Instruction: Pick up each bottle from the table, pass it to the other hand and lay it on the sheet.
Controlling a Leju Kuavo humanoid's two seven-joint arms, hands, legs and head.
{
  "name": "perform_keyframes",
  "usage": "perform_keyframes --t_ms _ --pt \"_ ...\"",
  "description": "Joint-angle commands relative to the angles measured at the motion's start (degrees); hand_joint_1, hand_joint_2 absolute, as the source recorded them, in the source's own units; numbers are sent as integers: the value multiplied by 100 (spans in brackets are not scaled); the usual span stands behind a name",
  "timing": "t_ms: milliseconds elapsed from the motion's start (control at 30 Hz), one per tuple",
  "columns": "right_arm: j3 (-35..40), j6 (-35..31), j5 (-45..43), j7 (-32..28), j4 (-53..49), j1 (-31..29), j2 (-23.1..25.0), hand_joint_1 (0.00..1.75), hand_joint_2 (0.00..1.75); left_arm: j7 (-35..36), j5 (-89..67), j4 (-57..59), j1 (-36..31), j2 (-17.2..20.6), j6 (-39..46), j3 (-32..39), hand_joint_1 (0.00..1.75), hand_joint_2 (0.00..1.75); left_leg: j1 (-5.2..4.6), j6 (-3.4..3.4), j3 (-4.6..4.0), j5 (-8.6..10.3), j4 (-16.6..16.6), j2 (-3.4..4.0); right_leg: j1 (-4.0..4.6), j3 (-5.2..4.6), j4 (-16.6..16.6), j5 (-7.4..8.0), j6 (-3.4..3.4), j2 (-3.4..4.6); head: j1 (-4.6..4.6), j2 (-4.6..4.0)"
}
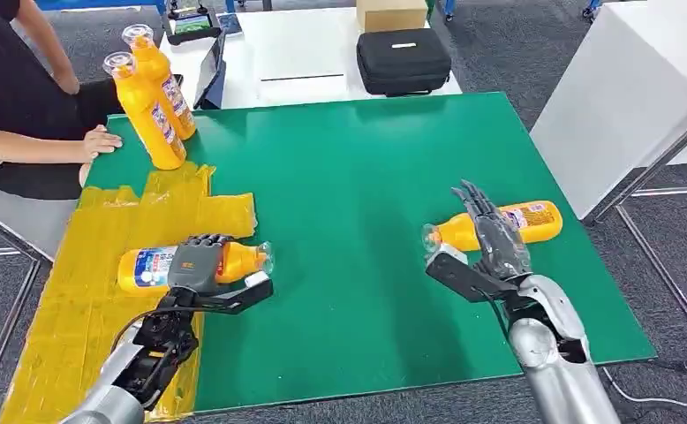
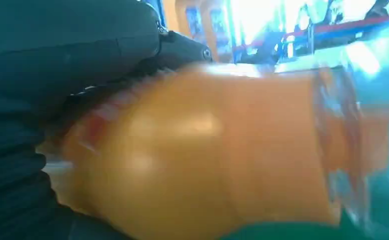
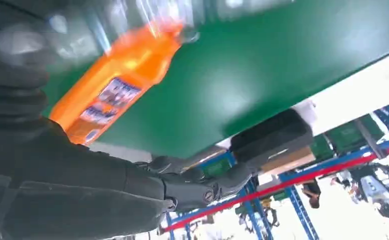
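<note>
Green table beside grey carpet, yellow sheet at 9 o'clock. Left hand is over a bottle on it, cap toward 3. Right hand, fingers spread, hovers over another bottle, cap toward 9.

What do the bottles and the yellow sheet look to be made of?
Bottles, such as the one by the right hand: probably glossy orange plastic with clear caps and printed labels; highlights show. The yellow sheet: likely thin plastic film, wrinkled and shiny. The table looks smooth, green and slightly shiny.
</note>
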Motion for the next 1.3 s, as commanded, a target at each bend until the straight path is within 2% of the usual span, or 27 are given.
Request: perform_keyframes --t_ms 33,167,333,367,400,433,467,567,600,900,933,1000,1100,1133,1300 --pt "-349 723 406 151 -275 264 -956 0 175 -126 296 613 -62 13 -213 -168 0 0 0 -7 22 -2 -3 0 4 27 -4 -6 -3 -11 0 0" --pt "-675 943 284 5 127 -82 -1527 0 175 -482 988 136 147 57 -300 134 0 0 2 -10 37 -9 6 22 7 45 -2 -6 -2 1 0 0" --pt "-863 1057 303 -135 374 -318 -1675 0 175 -775 1687 -494 421 63 -447 334 0 0 -8 2 32 1 0 22 -4 39 -4 6 7 11 2 0" --pt "-870 1053 331 -87 579 -473 -1777 0 175 -1138 2410 -784 540 -32 -555 588 0 0 -6 -1 36 0 0 30 -1 44 -7 7 6 14 4 0" --pt "-858 1046 384 -79 842 -666 -1874 0 175 -1156 2610 -1053 643 16 -556 605 0 0 -7 6 31 5 1 22 -3 39 -4 8 9 11 4 0" --pt "-819 1103 426 -74 1373 -1027 -1982 0 175 -1537 3720 -1612 851 -96 -739 945 0 0 -5 3 33 1 4 33 0 41 -5 8 8 16 4 0" --pt "-791 1093 429 -224 1656 -1208 -2020 0 175 -1482 3831 -1851 943 1 -809 873 0 0 -8 10 24 4 6 37 -5 27 0 14 15 26 0 0" --pt "-774 1051 441 -300 1805 -1287 -2010 0 175 -1429 3871 -1933 975 46 -846 833 0 0 -3 5 32 -2 8 54 2 35 -3 15 15 31 2 0" --pt "-763 1040 446 -305 1799 -1276 -1998 0 175 -1418 3882 -1908 966 49 -851 819 0 0 -3 11 27 8 1 26 0 33 -7 18 19 10 4 0" --pt "-746 1017 449 -292 1698 -1206 -1985 0 175 -1418 3908 -1823 936 40 -813 797 0 0 -1 10 23 5 3 29 4 31 -4 13 17 10 2 0" --pt "-702 1006 596 -79 1817 -1278 -2020 0 175 -1598 4258 -1975 1000 -73 -550 981 0 0 -2 12 21 7 2 25 3 29 -5 14 18 8 2 0" --pt "-621 853 819 -20 2455 -1650 -2013 0 175 -1923 5115 -2621 1215 -198 -390 1179 0 0 0 10 22 3 6 34 5 31 -4 12 17 12 2 0" --pt "-353 598 1279 -106 4010 -2604 -1828 0 175 -1905 5684 -3333 1262 -247 -325 1121 0 0 -1 17 -6 9 9 35 3 1 1 21 22 19 2 0" --pt "-322 608 1306 -130 4182 -2679 -1805 0 175 -1906 5753 -3382 1249 -270 -334 1108 0 0 4 7 14 -6 22 67 10 21 4 14 18 35 0 0" --pt "2 729 1500 -359 4944 -2589 -1715 0 175 -1969 5932 -3573 1250 -358 -438 832 0 0 4 22 0 19 0 13 7 13 -14 24 25 -1 2 0"
